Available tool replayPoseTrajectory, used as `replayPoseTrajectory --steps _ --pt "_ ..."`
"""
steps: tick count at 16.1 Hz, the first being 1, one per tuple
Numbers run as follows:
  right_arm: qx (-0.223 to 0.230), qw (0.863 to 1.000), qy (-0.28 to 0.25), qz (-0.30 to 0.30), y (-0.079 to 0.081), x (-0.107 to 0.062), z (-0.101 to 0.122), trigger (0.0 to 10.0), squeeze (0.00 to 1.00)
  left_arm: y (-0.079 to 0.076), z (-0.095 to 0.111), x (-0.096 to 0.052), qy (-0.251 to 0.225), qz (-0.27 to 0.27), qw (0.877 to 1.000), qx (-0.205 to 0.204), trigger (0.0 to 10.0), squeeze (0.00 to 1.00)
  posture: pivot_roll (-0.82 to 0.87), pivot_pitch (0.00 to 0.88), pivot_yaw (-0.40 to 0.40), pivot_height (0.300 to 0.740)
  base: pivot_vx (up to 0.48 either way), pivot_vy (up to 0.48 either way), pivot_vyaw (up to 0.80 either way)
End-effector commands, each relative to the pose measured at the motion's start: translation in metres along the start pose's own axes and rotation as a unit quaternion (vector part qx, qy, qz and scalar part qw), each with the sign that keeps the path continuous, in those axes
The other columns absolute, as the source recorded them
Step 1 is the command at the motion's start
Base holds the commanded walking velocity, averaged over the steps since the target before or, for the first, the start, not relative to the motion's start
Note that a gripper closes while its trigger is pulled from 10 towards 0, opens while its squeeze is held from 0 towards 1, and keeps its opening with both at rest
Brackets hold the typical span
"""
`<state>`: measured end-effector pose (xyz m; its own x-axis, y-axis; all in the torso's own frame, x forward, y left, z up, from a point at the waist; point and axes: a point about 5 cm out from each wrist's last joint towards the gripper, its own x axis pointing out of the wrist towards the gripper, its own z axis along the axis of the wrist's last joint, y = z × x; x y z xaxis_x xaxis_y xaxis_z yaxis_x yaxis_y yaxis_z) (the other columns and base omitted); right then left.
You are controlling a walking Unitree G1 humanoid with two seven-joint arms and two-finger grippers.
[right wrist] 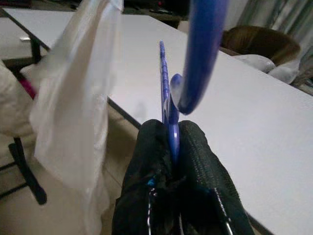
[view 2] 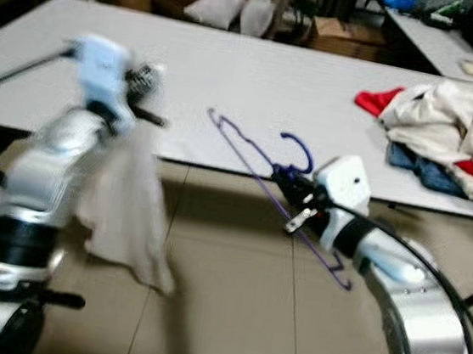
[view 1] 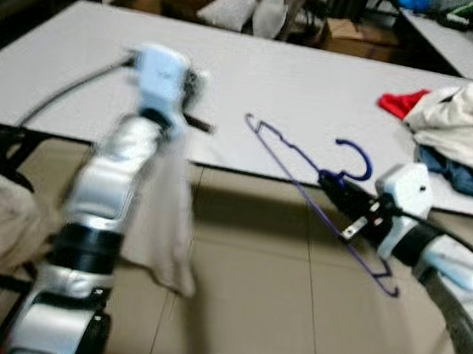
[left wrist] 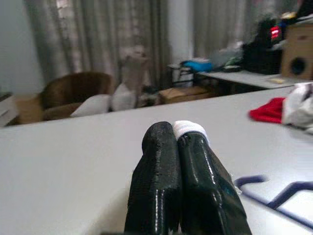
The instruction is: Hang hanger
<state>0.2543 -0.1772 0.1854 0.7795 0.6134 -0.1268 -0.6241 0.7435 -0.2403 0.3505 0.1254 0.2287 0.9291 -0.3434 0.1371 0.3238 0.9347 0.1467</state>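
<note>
Hanger (view 1: 321,182) clamped in right tool (view 1: 331,186); left tool (left wrist: 177,142) pinches white cloth (view 1: 163,220).

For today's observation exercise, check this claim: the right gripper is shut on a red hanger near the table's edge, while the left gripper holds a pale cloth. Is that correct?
Not quite. The hanger is blue, not red; the right wrist view shows the right gripper shut on its blue wire just below the hook. The rest stands: it is held at the edge of the table, and the left gripper holds the pale cloth.
</note>
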Motion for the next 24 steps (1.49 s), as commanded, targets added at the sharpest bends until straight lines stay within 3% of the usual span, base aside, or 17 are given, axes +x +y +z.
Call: replayPoseTrajectory --steps 1,7,12,13,15,18,21,22,24 --pt "-0.009 1.000 -0.015 0.006 -0.001 0.001 0.006 10.0 0.00 0.007 0.009 0.000 -0.018 0.010 1.000 0.009 10.0 0.00 -0.03 0.000 -0.043 0.740 0.337 0.000 0.00" --pt "0.001 0.998 -0.006 0.057 0.018 0.008 -0.001 10.0 0.00 0.003 0.004 -0.001 -0.015 0.009 1.000 0.003 10.0 0.00 -0.04 0.000 -0.045 0.740 0.337 0.000 0.00" --pt "0.008 0.988 -0.007 0.153 0.032 0.005 0.003 10.0 0.00 0.008 0.009 0.000 -0.020 0.016 1.000 0.009 10.0 0.00 -0.03 0.000 -0.055 0.740 0.337 0.000 0.00" --pt "0.006 0.982 -0.007 0.188 0.035 0.006 0.005 10.0 0.00 0.009 0.022 0.001 -0.039 0.011 0.999 0.013 10.0 0.00 -0.03 0.000 -0.062 0.740 0.337 0.000 0.00" --pt "0.001 0.979 -0.005 0.202 0.034 0.012 0.005 10.0 0.00 0.008 0.042 0.004 -0.067 -0.002 0.998 0.012 10.0 0.00 -0.02 0.000 -0.075 0.740 0.337 0.000 0.00" --pt "-0.010 0.963 -0.008 0.270 0.041 0.028 0.007 10.0 0.00 0.007 0.090 0.009 -0.131 -0.043 0.990 0.033 10.0 0.00 0.00 0.000 -0.098 0.740 0.337 0.000 0.00" --pt "-0.035 0.957 -0.013 0.287 0.044 0.045 0.010 10.0 0.00 0.001 0.124 0.007 -0.180 -0.072 0.981 0.022 10.0 0.00 0.02 0.000 -0.106 0.740 0.336 0.000 0.00" --pt "-0.036 0.957 -0.014 0.288 0.044 0.047 0.011 10.0 0.00 0.000 0.127 0.006 -0.185 -0.075 0.980 0.019 10.0 0.00 0.02 0.000 -0.106 0.740 0.334 0.000 0.00" --pt "-0.062 0.956 -0.008 0.287 0.036 0.064 0.014 10.0 0.00 -0.005 0.146 0.002 -0.212 -0.099 0.972 0.011 10.0 0.00 0.02 0.000 -0.114 0.740 0.337 0.000 0.00"
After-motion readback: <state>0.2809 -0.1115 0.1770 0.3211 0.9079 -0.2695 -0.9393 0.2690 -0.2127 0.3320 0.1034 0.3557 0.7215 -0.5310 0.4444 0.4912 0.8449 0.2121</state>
